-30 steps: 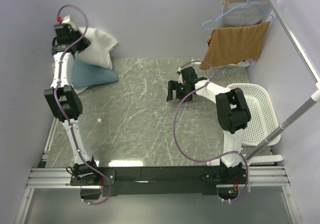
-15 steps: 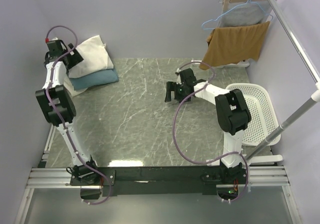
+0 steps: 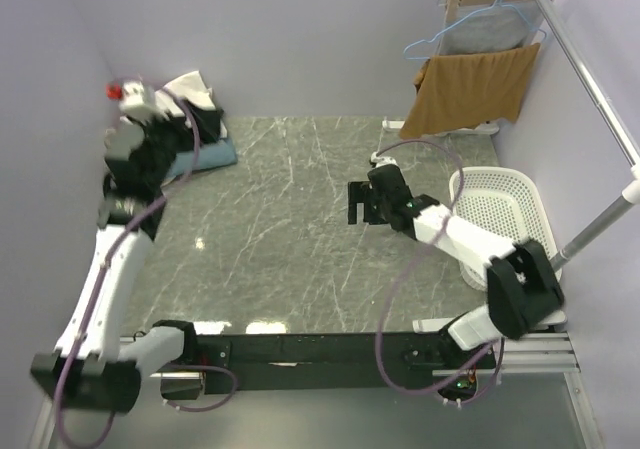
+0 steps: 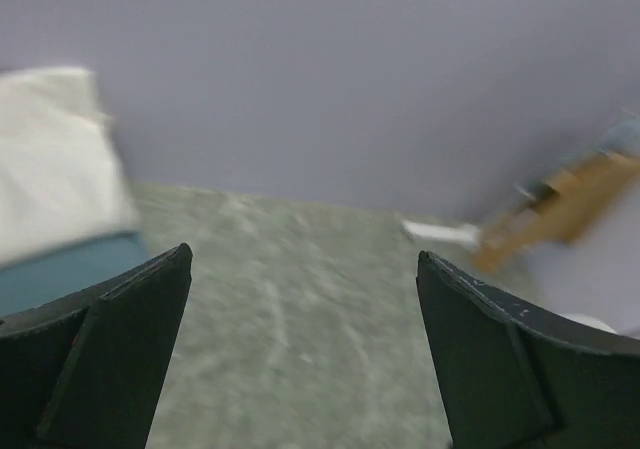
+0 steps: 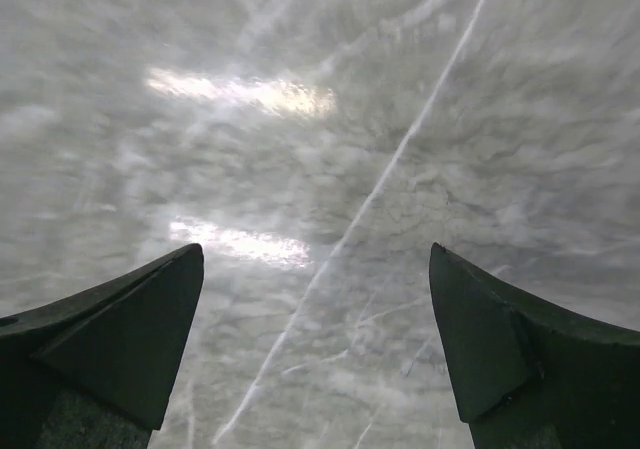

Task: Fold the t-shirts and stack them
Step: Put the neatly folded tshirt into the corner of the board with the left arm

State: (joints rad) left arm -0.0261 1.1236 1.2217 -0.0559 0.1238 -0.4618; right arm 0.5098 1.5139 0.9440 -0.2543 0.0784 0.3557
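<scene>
Folded t-shirts are stacked at the table's far left corner, an off-white t-shirt [image 3: 188, 83] on top of a teal-blue t-shirt [image 3: 214, 155]. My left gripper [image 3: 210, 126] hovers just in front of the stack, open and empty. In the left wrist view the gripper [image 4: 305, 255] points across the table, with the off-white t-shirt [image 4: 52, 159] and the teal t-shirt [image 4: 62, 269] at its left. My right gripper [image 3: 357, 201] hangs open over the bare marble mid-table, and nothing lies between its fingers [image 5: 316, 251].
A white perforated basket [image 3: 507, 226] sits at the right edge. A tan-brown cloth [image 3: 470, 87] hangs on a rack at the back right, below a grey garment on a blue hanger [image 3: 482, 33]. A metal pole [image 3: 590, 81] slants along the right side. Lilac walls enclose the table.
The left gripper opened and let the off-white shirt settle on the stack, then the left arm swung up and forward. The right arm shifted right, its elbow rising outward to the right and front.
</scene>
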